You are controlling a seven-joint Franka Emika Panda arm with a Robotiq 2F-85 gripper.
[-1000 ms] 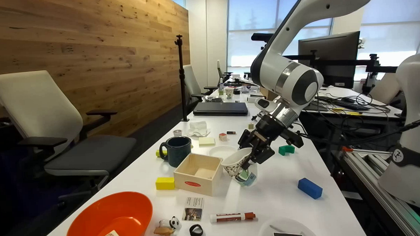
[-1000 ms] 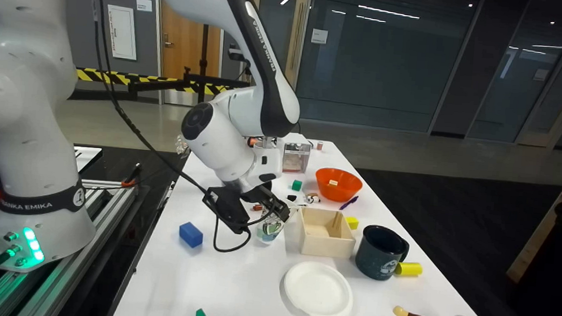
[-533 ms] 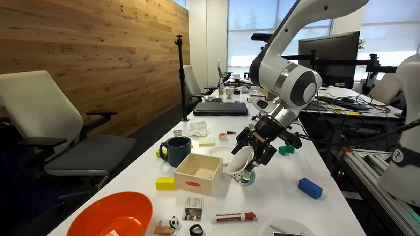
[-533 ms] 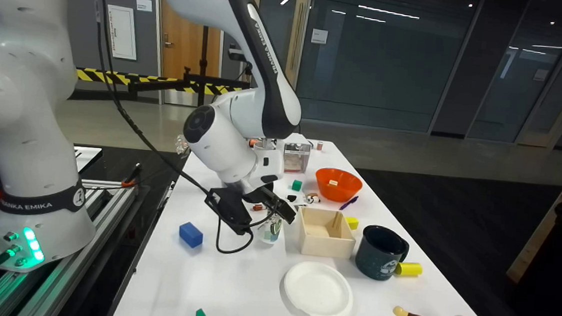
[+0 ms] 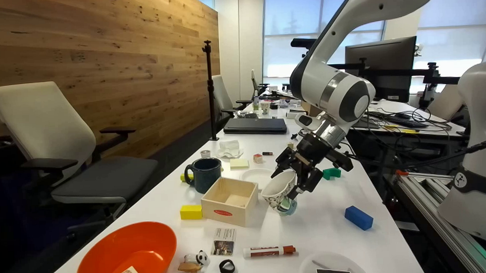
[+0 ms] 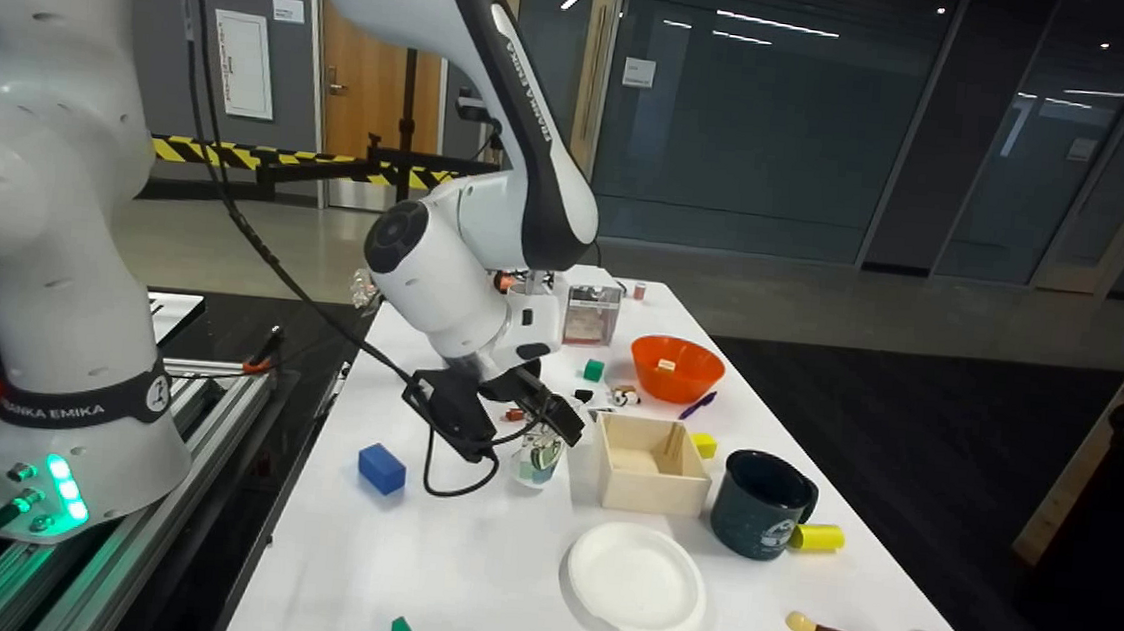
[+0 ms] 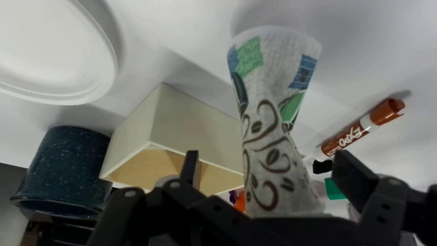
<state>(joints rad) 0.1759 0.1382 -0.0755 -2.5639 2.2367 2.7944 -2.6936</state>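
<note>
Step in hand, apparently: the gripper (image 7: pixel 268 160) is straddling the tilted paper cup (image 7: pixel 271 119), fingers (image 7: pixel 189 167) spread, grasping nothing. Next move is likely requiring even finger clearance. In an exterior view, the arm (image 5: pixel 321 83) is slanting down from one o'clock; the wooden box (image 5: pixel 233 217) is flanking the cup at nine o'clock.

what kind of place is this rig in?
Probably an office used partly as a robotics lab: an exterior view shows a pale-backed desk chair and a monitor, while both show a Franka-marked robot arm.
</note>
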